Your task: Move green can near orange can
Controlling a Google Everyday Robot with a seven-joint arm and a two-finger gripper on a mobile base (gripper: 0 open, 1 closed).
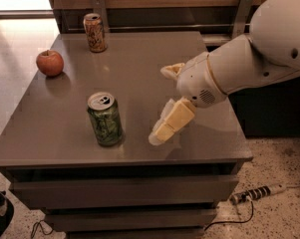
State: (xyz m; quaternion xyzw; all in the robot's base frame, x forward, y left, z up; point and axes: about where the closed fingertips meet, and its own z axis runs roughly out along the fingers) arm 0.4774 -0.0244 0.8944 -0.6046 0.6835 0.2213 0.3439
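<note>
The green can (104,119) stands upright near the front of the grey table (139,68), left of centre. The orange can (94,32) stands upright at the table's far edge, well behind the green can. My gripper (160,104) hangs low over the table just right of the green can, a short gap away and not touching it. Its pale fingers (170,123) are spread apart and hold nothing.
A red apple (50,62) lies near the table's left edge, between the two cans. A wooden wall with metal brackets runs behind the table. A power strip (254,193) and cable lie on the floor at the right. My white arm covers the table's right side.
</note>
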